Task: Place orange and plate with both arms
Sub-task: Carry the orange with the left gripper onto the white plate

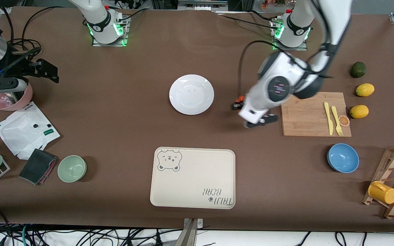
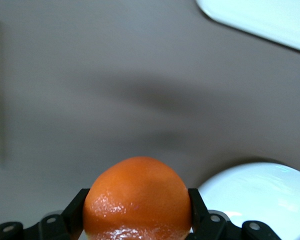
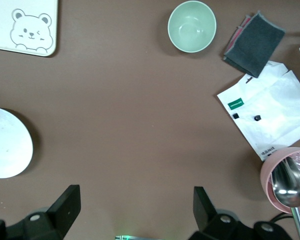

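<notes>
My left gripper (image 1: 237, 104) hangs over the bare table between the plate (image 1: 191, 94) and the wooden cutting board (image 1: 315, 114). It is shut on the orange (image 2: 137, 200), and a black finger presses on each side of the fruit. A sliver of the orange (image 1: 240, 99) shows past the white hand. The white plate lies flat mid-table; its rim (image 2: 260, 197) shows beside the orange, and its edge (image 3: 7, 145) shows in the right wrist view too. My right gripper (image 1: 50, 72) (image 3: 137, 207) waits open and holds nothing, above the right arm's end of the table.
The beige bear tray (image 1: 192, 177) lies nearer the camera than the plate. Green bowl (image 1: 71, 168), grey cloth (image 1: 38, 165), white bag (image 1: 26, 131) and pink cup (image 1: 7, 100) sit at the right arm's end. Blue bowl (image 1: 343, 158), lemons (image 1: 365, 90), yellow cutlery (image 1: 328, 118) and a wooden rack (image 1: 393, 184) sit at the left arm's end.
</notes>
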`<state>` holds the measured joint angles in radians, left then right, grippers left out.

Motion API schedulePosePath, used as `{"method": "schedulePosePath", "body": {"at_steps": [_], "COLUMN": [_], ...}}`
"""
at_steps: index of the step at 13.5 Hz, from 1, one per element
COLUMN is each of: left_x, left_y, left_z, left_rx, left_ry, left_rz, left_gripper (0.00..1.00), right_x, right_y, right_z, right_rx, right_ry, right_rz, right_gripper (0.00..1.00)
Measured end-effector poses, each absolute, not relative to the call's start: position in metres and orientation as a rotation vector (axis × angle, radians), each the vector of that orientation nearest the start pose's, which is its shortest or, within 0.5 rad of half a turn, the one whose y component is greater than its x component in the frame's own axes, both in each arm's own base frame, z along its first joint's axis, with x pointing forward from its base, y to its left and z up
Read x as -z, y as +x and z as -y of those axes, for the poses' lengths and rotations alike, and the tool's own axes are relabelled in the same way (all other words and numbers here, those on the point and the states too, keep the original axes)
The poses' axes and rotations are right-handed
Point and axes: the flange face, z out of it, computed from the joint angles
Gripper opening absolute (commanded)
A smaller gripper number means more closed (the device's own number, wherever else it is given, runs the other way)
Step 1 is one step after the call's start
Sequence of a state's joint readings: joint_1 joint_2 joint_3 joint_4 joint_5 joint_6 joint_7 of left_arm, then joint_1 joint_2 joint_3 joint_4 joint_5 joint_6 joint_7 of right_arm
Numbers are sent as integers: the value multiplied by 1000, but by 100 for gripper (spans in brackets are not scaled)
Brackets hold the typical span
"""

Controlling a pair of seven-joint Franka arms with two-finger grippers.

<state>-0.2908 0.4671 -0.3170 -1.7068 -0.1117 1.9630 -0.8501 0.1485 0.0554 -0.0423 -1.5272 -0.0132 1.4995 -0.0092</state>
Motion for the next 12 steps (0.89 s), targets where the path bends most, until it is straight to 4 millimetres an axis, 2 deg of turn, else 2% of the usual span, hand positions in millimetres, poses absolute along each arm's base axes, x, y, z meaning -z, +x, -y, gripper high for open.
{"method": "schedulePosePath", "body": {"at_steps": [2, 3, 5, 8, 9, 10, 12], "left_x": [-295, -282, -261, -230, -218, -208, -200], "left_y": [515, 505, 484, 435, 427, 425, 434], "left_z": [428, 455, 497, 552, 559, 559, 551], "left_rx": [-502, -501, -486, -460, -459, -463, -458], "left_ry": [-3099, -3100, -3119, -3142, -3143, -3138, -3126], "left_rz": [587, 623, 655, 696, 702, 706, 734], "left_gripper": [28, 28, 30, 39, 59, 100, 100], "right_x": [-608, -608, -607, -607, -607, -607, -607], "right_y": [560, 560, 560, 559, 559, 559, 559], "right_z": [-59, -59, -59, -59, -59, -59, -59], "right_rx": [-133, -134, -143, -149, -150, -151, -151], "right_ry": [-3154, -3154, -3154, -3154, -3154, -3154, -3155], "right_rz": [181, 181, 181, 183, 183, 184, 184], "right_gripper": [100, 100, 100, 100, 100, 100, 100]}}
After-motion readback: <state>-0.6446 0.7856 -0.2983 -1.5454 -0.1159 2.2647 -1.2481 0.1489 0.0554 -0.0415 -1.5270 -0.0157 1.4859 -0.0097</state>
